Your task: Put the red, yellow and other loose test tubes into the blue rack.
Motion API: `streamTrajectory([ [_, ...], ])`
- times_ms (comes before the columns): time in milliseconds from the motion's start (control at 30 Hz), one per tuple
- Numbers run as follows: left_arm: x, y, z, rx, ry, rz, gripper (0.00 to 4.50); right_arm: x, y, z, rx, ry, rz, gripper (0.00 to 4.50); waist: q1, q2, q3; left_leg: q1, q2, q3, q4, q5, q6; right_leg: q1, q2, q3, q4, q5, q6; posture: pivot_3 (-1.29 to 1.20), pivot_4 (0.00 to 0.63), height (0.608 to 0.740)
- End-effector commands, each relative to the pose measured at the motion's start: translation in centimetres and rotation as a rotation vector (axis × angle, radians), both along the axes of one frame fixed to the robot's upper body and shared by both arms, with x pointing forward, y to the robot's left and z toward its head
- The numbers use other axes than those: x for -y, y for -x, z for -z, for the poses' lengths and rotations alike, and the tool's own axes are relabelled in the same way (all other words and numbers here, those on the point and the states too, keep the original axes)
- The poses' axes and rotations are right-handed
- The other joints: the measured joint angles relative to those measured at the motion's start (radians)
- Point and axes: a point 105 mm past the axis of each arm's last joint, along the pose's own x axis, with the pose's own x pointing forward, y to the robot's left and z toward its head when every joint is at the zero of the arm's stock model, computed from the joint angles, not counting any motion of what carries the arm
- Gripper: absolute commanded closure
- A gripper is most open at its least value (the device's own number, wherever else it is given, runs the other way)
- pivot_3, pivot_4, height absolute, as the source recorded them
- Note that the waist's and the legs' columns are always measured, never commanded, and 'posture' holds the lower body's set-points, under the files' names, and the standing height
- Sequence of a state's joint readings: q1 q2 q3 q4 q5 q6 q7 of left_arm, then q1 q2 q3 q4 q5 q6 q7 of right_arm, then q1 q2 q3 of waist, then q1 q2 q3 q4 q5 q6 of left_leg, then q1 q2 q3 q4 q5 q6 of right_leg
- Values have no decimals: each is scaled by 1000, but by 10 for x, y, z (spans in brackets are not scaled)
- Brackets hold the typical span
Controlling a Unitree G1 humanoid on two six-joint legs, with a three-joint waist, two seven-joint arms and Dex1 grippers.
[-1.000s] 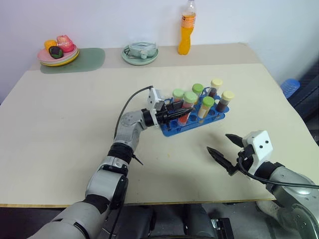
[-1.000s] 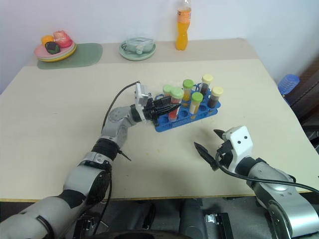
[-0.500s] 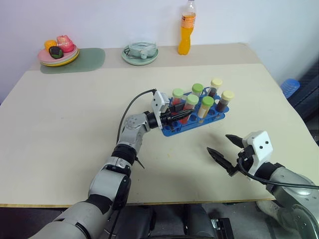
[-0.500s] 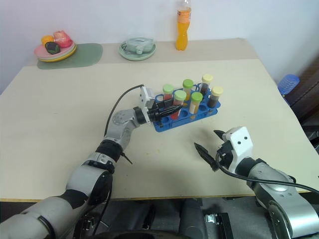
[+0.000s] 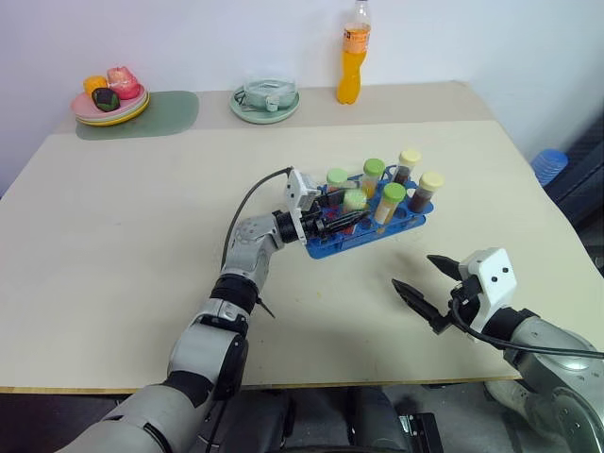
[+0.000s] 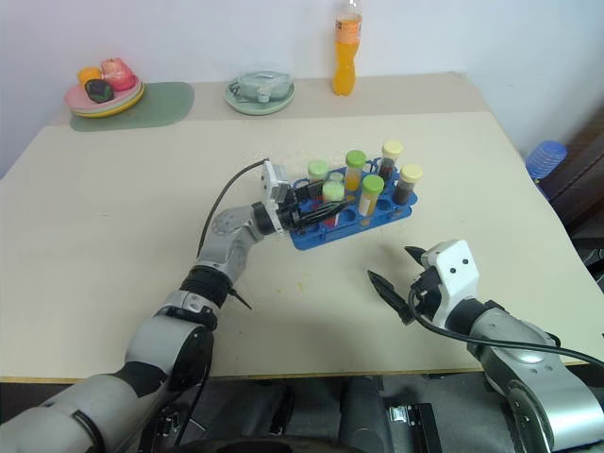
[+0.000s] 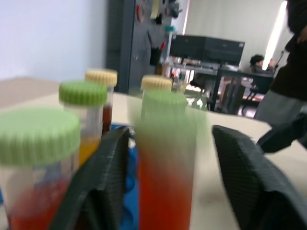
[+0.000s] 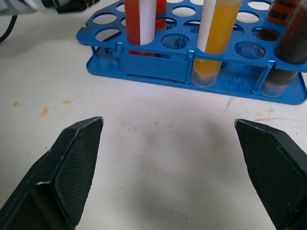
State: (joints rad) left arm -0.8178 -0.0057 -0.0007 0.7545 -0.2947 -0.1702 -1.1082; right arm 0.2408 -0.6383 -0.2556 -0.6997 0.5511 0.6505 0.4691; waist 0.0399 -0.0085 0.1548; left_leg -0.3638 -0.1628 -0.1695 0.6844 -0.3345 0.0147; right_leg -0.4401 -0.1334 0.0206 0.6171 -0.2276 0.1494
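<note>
the left gripper (image 6: pixel 319 211) is reaching into the blue rack (image 6: pixel 351 219) beside a red tube (image 6: pixel 331 199), while the right gripper (image 6: pixel 399 279) is hovering spread wide over the table (image 6: pixel 113 226).

Bare table (image 5: pixel 123 245) left and near of the blue rack (image 5: pixel 363 231); capped tubes (image 5: pixel 394 196) crowd its top, seemingly leaving near holes free.

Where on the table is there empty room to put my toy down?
The widest bare stretch of table lies between the green mat at the far edge and the near edge, beside the left arm. A smaller bare strip lies between the blue rack and the orange bottle. It is crowded around the rack, where the left gripper sits, and near the right gripper.
</note>
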Motion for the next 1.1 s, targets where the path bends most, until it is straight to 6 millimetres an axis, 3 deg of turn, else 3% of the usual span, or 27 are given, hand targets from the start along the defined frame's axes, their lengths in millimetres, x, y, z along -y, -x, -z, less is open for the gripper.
streamTrajectory([
  [33,-7,3,-12,58,15,-26,1855,2,-1,-6,31,8,-5,0,0,0,0,0,0,0,0,0,0,0,0,0,0,0,0,0,150,740],
  [267,-24,7,-14,74,-25,-130,1855,9,-13,-10,47,26,-3,0,0,0,0,0,0,0,0,0,0,0,0,0,0,0,0,0,150,740],
  [467,-61,7,-12,50,-29,-265,1855,19,-30,-19,112,32,34,0,1,0,0,1,0,0,0,0,0,0,0,0,0,0,0,0,150,740],
  [633,-106,9,0,44,-75,-408,1855,35,-50,-23,172,44,75,0,-3,1,0,3,0,1,-1,0,0,1,0,1,0,0,0,0,150,740],
  [833,-145,40,6,-7,-97,-491,1855,58,-59,-18,167,44,119,0,-1,1,0,3,0,1,-2,0,0,1,0,1,0,0,0,0,150,740],
  [1100,-174,76,9,-64,-124,-620,1855,76,-60,-6,132,43,122,0,-1,2,-1,7,1,1,-3,0,0,4,1,1,0,0,0,0,150,740],
])
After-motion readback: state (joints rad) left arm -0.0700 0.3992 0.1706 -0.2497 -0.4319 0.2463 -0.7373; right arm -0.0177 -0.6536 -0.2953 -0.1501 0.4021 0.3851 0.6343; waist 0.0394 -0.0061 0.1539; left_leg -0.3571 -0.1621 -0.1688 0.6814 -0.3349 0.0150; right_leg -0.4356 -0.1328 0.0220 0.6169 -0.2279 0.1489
